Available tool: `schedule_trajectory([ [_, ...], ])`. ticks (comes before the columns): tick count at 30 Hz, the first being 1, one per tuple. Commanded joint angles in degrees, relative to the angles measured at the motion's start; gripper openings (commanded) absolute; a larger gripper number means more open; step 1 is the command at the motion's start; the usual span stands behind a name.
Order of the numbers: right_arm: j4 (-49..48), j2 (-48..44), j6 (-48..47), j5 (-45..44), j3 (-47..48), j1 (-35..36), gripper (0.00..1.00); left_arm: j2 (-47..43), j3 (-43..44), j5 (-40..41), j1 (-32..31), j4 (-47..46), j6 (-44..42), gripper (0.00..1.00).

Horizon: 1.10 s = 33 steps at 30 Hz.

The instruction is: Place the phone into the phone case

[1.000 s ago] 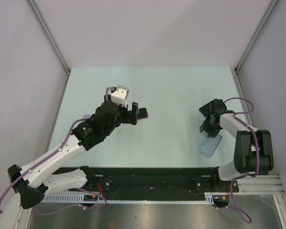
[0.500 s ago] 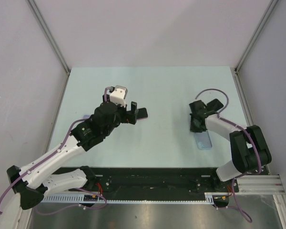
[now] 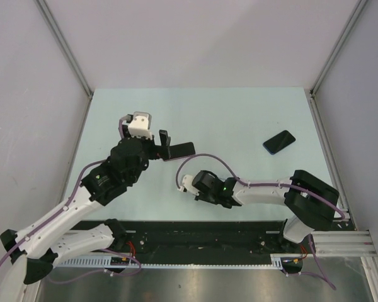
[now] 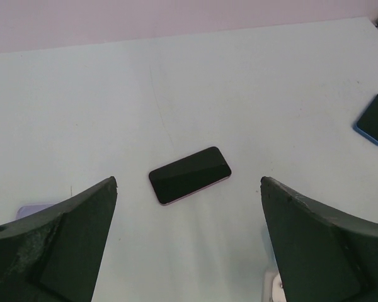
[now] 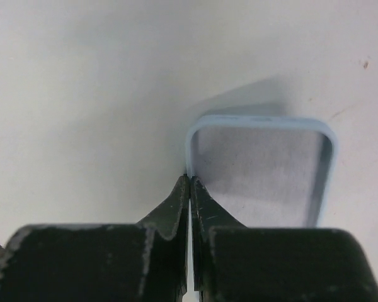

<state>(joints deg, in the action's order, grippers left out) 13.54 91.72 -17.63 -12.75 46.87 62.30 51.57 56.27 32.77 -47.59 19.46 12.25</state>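
A black phone with a pink edge [image 3: 180,151] lies flat on the table. In the left wrist view the phone [image 4: 189,175] sits just ahead of and between my left fingers. My left gripper [image 3: 166,145] [image 4: 189,182] is open wide and empty above it. My right gripper [image 3: 188,184] [image 5: 189,178] is shut on the left rim of the pale blue phone case [image 5: 261,165], open side up, close over the table near the front middle. In the top view the case is mostly hidden by the gripper.
A second black phone with a blue edge [image 3: 278,142] [image 4: 374,118] lies at the right side of the table. A pale lilac flat thing [image 4: 34,209] shows partly behind my left finger. Walls stand on three sides.
My right arm has swept from the right side to the front middle with the case in its grip, uncovering the blue-edged phone. My left gripper has shifted slightly left.
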Motion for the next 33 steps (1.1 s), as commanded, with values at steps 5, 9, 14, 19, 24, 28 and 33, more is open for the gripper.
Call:
schedule_trajectory([
  [5,-7.9,-0.7,-12.3,-3.7,-1.4,5.8,0.04,-4.5,-0.3,3.4,-0.1,-1.8,1.6,1.0],
  [9,-10.4,-2.7,-8.8,-7.5,-2.0,6.0,0.12,-4.5,-0.2,2.3,0.0,-1.6,2.0,1.0],
  [14,-10.8,-8.0,0.3,-6.6,-3.6,4.0,0.21,-5.0,-0.5,1.4,0.0,-2.0,1.9,1.0],
  [19,-11.5,-13.3,6.6,-5.5,-5.9,2.1,0.31,-4.8,-0.8,1.3,-0.1,-2.2,1.9,1.0],
  [24,-12.2,-20.2,19.7,-1.2,-5.9,-11.0,0.56,-4.1,-0.7,0.7,-0.1,-2.3,1.7,1.0],
  [28,-11.9,-24.4,34.0,-8.6,-5.3,-23.5,0.64,-2.6,-0.7,-1.7,-0.2,-2.5,1.2,1.0],
  [33,-1.9,-23.4,55.3,-7.5,-1.7,-44.7,0.75,0.6,0.5,-6.4,-0.5,-1.6,1.9,0.99],
])
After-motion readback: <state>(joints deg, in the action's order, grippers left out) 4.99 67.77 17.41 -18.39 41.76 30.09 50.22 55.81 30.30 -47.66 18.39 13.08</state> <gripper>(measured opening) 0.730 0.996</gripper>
